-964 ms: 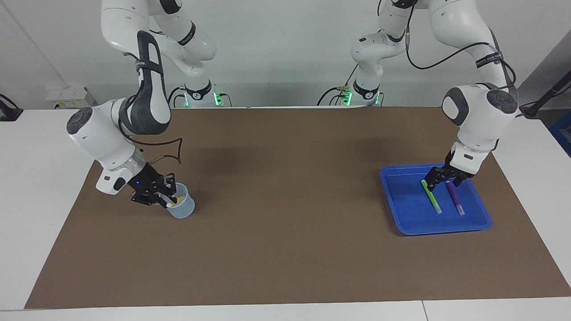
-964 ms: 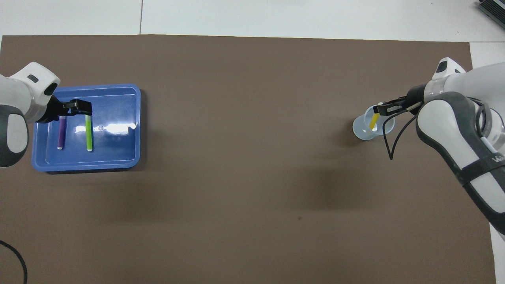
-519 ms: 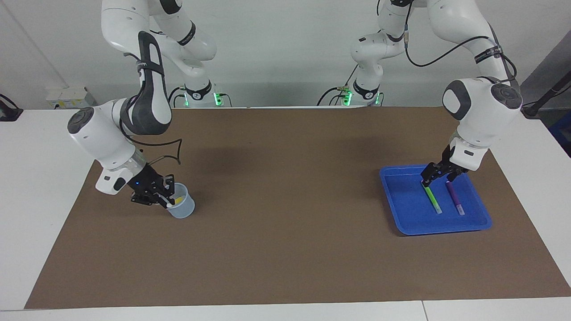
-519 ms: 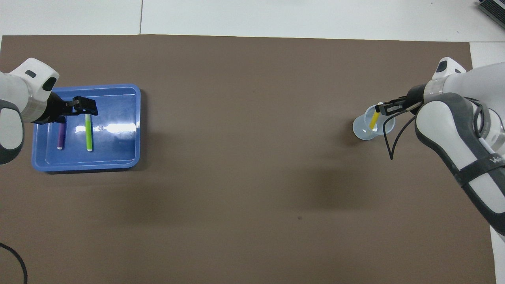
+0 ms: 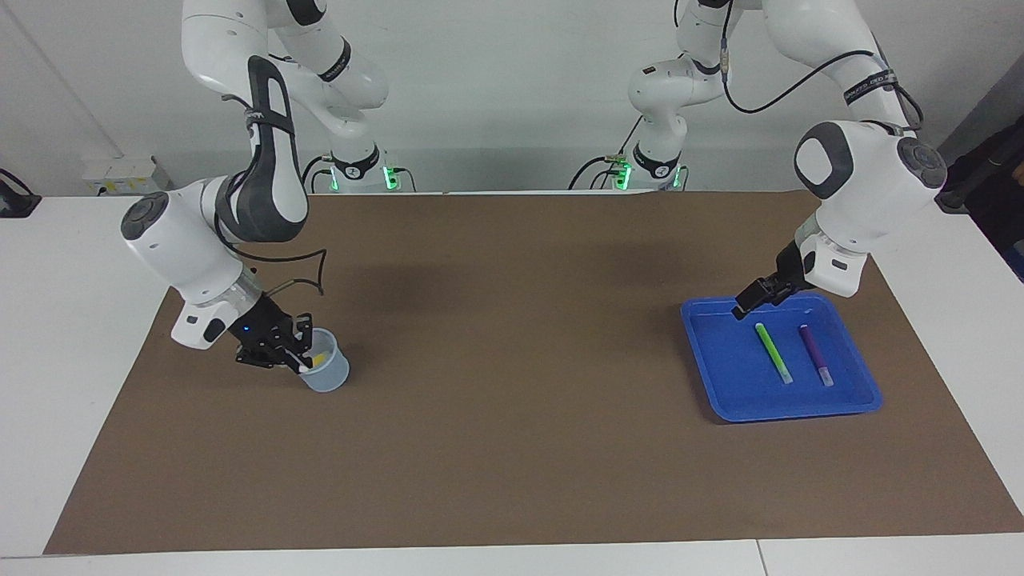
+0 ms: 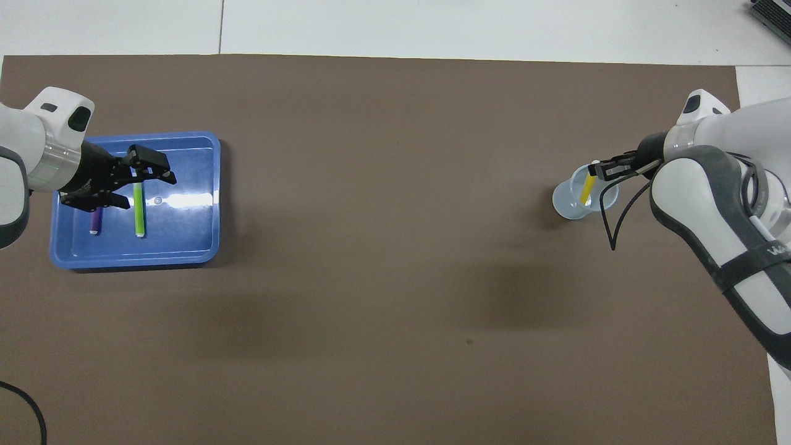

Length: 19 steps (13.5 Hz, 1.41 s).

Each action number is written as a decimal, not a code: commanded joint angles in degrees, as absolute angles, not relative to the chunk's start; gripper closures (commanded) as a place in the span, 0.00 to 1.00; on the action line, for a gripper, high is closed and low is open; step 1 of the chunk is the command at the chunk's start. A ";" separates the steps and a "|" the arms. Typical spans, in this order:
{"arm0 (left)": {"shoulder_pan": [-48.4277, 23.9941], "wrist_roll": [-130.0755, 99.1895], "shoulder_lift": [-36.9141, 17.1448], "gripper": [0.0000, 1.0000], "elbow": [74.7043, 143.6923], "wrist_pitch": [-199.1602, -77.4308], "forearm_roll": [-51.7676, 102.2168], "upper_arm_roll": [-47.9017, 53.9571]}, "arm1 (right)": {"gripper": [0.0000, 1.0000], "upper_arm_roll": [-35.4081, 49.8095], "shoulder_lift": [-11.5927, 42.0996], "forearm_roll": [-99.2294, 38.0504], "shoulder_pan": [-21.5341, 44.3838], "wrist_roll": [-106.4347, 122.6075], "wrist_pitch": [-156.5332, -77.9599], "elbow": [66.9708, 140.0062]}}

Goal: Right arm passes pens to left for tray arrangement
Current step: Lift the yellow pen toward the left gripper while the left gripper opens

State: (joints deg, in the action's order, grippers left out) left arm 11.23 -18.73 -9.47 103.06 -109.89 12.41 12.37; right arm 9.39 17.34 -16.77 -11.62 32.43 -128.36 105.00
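Note:
A yellow pen stands tilted in a small translucent cup toward the right arm's end of the table. My right gripper is at the cup's mouth, shut on the pen's upper end. The blue tray lies toward the left arm's end. In it, side by side, lie a green pen and a purple pen. My left gripper hangs open and empty over the middle of the tray.
A brown mat covers the table between cup and tray. A thin black cable loops from the right wrist beside the cup. White table shows around the mat.
The left gripper has lifted off the green pen and is over the middle of the tray, still open. The right gripper's fingers have closed on the yellow pen in the cup.

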 commanded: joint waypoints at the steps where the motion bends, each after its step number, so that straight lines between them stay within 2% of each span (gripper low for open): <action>1: 10.90 -23.89 -8.61 0.00 102.74 -106.09 15.47 12.13 | 0.88 9.58 16.70 -16.26 -12.04 33.57 -128.41 106.00; 7: 10.63 -27.23 -7.65 0.00 102.57 -105.29 15.64 14.15 | 0.88 9.58 14.51 -16.26 -12.48 33.57 -124.72 104.15; 15: 10.55 -46.97 -4.04 0.00 101.43 -98.63 18.63 18.54 | 0.88 9.67 5.55 -16.26 -12.04 33.14 -118.93 103.80; 19: 11.51 -52.98 -2.99 0.00 102.21 -96.33 22.75 18.46 | 0.88 10.54 3.78 -16.61 -11.26 26.05 -112.08 98.63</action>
